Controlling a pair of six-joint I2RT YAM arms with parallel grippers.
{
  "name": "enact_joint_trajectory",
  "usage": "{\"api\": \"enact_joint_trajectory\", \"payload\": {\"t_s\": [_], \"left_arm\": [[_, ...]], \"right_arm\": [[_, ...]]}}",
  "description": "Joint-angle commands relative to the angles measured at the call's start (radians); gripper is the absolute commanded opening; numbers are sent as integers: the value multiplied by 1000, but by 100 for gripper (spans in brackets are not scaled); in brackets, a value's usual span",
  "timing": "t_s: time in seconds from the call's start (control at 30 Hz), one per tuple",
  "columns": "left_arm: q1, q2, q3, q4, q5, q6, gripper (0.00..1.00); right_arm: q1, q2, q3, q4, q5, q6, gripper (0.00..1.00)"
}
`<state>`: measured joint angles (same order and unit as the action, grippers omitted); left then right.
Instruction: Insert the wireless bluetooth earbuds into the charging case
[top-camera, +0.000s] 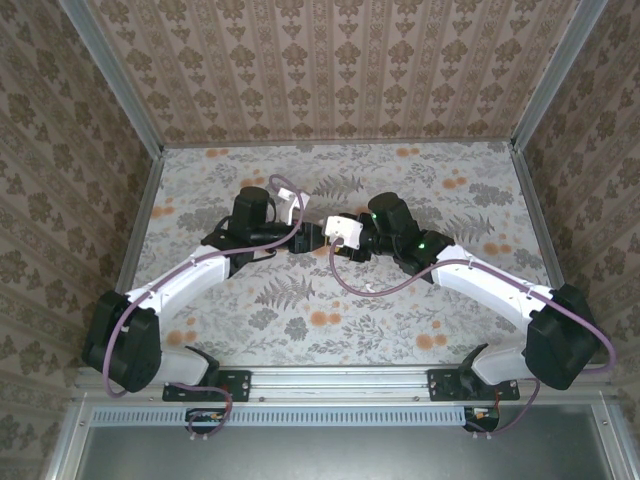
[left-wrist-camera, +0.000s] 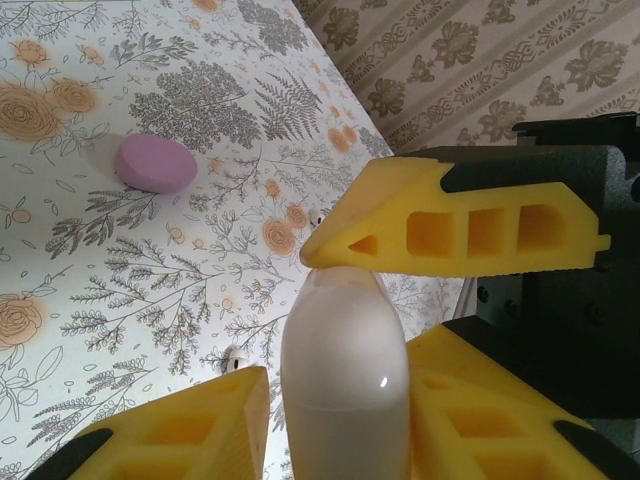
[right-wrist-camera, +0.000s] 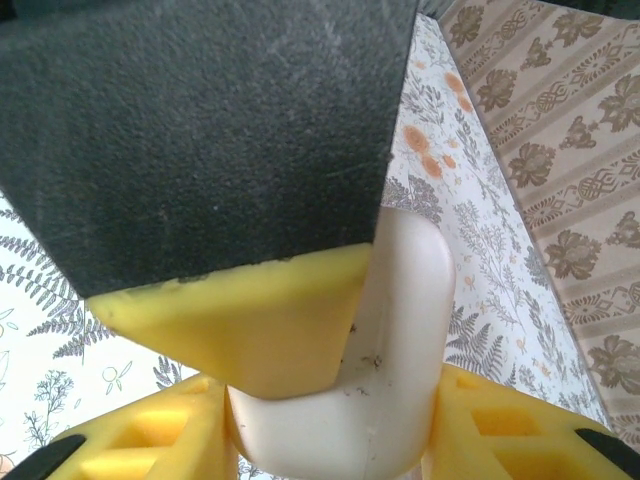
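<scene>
— Where's the white case (left-wrist-camera: 345, 370)?

— In the middle of the bench (left-wrist-camera: 130, 290), right where the two arms meet. The right fingers (right-wrist-camera: 150, 440) are clamped on it, one pressed to each side. Its lower end is cut off from sight.

— And the left fingers (left-wrist-camera: 190, 430)?

— Either side of the case too. One touches it. Beside the other there's a thin dark slit, so I can't tell whether they really grip.

— The earbuds (left-wrist-camera: 235, 355)?

— Two tiny pale bits on the bench behind the case. One is just beside it, half hidden by a left finger. The other is further back, under a right finger's tip. They're too small to make out. A pink oval (left-wrist-camera: 155, 163) lies well apart from the case.
</scene>
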<state>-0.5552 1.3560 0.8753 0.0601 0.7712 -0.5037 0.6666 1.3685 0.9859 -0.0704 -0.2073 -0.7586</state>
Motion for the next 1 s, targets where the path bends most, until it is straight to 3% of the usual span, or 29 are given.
{"api": "enact_joint_trajectory", "payload": {"t_s": [0.0, 0.17, 0.4, 0.5, 0.6, 0.67, 0.8, 0.97], "left_arm": [[1, 4, 29, -13, 3, 22, 35], [2, 0, 36, -9, 19, 31, 25], [5, -100, -7, 106, -32, 50, 22], [2, -198, -75, 244, -95, 102, 22], [-12, -292, -172, 416, -171, 215, 22], [-29, -344, -209, 465, -194, 335, 22], [-38, -380, -196, 435, -192, 452, 21], [-50, -374, -222, 540, -195, 461, 20]], "right_arm": [[6, -37, -4, 41, 16, 16, 44], [7, -38, 1, 33, 17, 29, 47], [4, -155, -21, 90, -20, 240, 68], [-5, -239, -38, 98, -75, 437, 73], [-54, -285, -34, 99, -77, 794, 75], [-110, -285, 18, 5, -121, 988, 75], [-159, -275, 78, -79, -273, 1158, 75], [-157, -260, 61, 67, -412, 1369, 73]]}}
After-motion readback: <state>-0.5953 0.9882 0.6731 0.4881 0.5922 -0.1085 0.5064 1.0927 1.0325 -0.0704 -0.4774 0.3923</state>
